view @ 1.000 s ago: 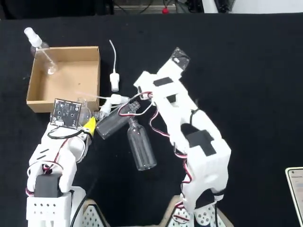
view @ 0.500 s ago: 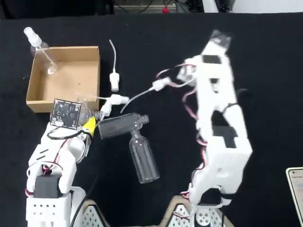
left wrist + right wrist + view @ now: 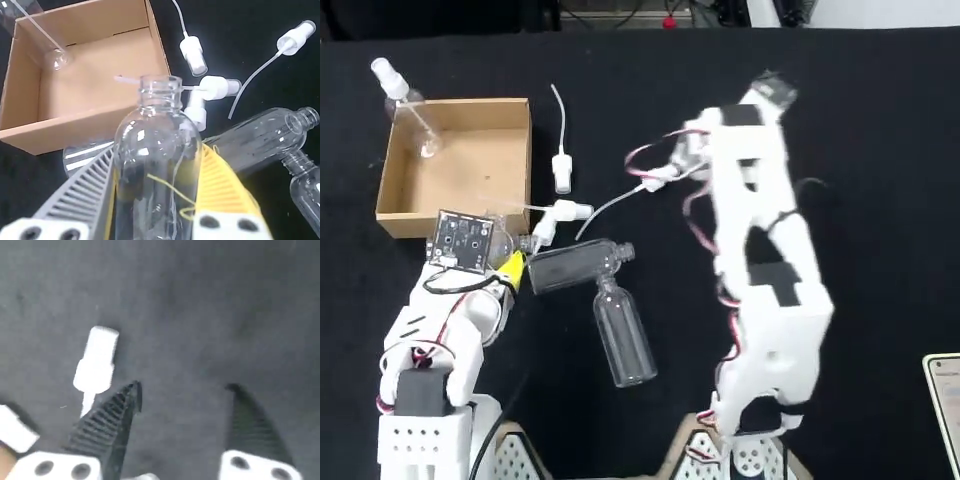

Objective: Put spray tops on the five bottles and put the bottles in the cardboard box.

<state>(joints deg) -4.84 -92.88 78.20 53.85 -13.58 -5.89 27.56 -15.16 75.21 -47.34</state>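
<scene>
My left gripper (image 3: pixel 157 160) is shut on an uncapped clear bottle (image 3: pixel 157 145), held upright near the cardboard box (image 3: pixel 85 85); in the high view this gripper (image 3: pixel 506 262) is at the box's near right corner. Two more open bottles (image 3: pixel 570 265) (image 3: pixel 622 335) lie on the cloth to its right. My right gripper (image 3: pixel 182 390) is open just above the cloth, with a spray top (image 3: pixel 97 360) lying beside one finger, not between them. That spray top (image 3: pixel 655 180) trails its tube toward the bottles. Three other spray tops (image 3: pixel 561 170) (image 3: pixel 565 211) lie by the box.
A capped bottle (image 3: pixel 402 100) leans in the box's far left corner. Another clear bottle (image 3: pixel 85 156) lies under my left fingers. A white device (image 3: pixel 945 385) sits at the right edge. Black cloth (image 3: pixel 880 200) covers the table.
The right arm swung up and right from above the bottles, leaving a spray top in view, then drifted back left toward it. The left arm and its bottle stayed still.
</scene>
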